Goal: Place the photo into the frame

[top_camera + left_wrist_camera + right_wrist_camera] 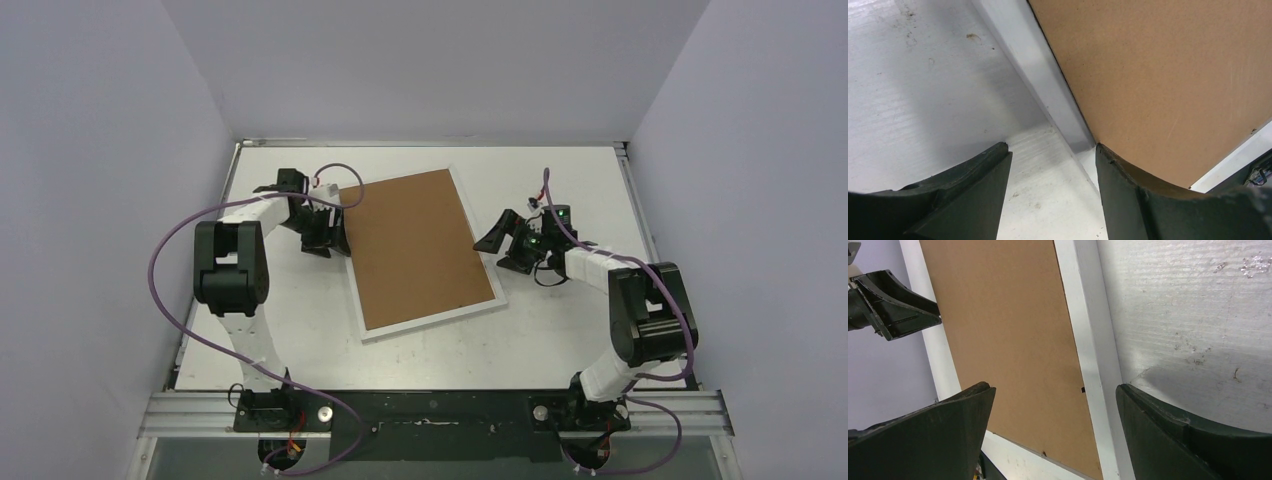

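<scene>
Frame (434,319) was found face-down, brown board (415,245) up, betw. L gripper (330,235) and R gripper (503,248), both jaws-apart & empty; photo wasn't seen, so insertion was judged pending.

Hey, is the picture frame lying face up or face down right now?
Face down. The frame lies flat on the table, its brown back facing up inside the white edge; no picture side shows.

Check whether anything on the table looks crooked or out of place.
The frame lies brown back up and skewed, its edges at an angle to those of the table. No photo shows in any view.
</scene>
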Robot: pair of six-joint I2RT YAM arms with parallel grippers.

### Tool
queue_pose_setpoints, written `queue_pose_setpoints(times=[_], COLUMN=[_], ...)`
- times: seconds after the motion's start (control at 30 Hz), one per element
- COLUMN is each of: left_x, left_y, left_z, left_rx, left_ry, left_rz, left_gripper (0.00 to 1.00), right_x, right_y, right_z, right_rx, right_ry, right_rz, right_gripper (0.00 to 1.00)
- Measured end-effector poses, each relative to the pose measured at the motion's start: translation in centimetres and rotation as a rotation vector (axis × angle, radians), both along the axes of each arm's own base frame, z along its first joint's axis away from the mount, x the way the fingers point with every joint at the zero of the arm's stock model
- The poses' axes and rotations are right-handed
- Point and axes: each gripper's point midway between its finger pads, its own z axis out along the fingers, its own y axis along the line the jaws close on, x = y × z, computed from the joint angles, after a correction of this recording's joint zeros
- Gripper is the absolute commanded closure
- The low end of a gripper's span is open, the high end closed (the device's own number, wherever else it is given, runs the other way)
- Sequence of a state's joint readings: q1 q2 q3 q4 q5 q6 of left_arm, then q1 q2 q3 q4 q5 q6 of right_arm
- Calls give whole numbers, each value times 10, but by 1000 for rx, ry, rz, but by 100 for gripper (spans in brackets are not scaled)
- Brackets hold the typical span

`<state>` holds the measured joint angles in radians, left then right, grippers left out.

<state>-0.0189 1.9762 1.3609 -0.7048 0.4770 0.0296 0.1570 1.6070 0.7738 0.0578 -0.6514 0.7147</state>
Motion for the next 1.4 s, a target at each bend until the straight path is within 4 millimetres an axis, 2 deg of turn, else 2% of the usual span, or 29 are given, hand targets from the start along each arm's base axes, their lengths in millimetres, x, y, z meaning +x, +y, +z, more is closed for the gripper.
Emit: queue_pose_setpoints(times=[0.33, 0.57, 0.7, 1.0, 1.13, 1.27, 1.4], left_x=[2, 3, 5, 18, 21, 22, 22], left_y=[-4, -5, -7, -9, -3, 6, 9], left_z=[-1, -1, -2, -1, 0, 0, -1], left_rx=[-7, -13, -21, -45, -36, -35, -36], left_ry=[-7, -10, -13, -30, -42, -44, -47], left_rz=[-8, -1, 2, -6, -11, 1, 3], left_gripper=[40, 40, 40, 43, 44, 45, 45], right_x=[-1, -10, -16, -51, -55, -48, -23], right_y=[-4, -7, -2, 19, 19, 10, -4], right_z=[-6, -16, -19, -20, -20, -17, 2], right_rx=[6, 5, 17, 40, 34, 12, -3], right_ry=[13, 40, 38, 44, 58, 66, 20], right_rz=[-6, -14, -8, 22, 21, 5, -26], right_gripper=[4, 4, 4, 4, 4, 4, 3])
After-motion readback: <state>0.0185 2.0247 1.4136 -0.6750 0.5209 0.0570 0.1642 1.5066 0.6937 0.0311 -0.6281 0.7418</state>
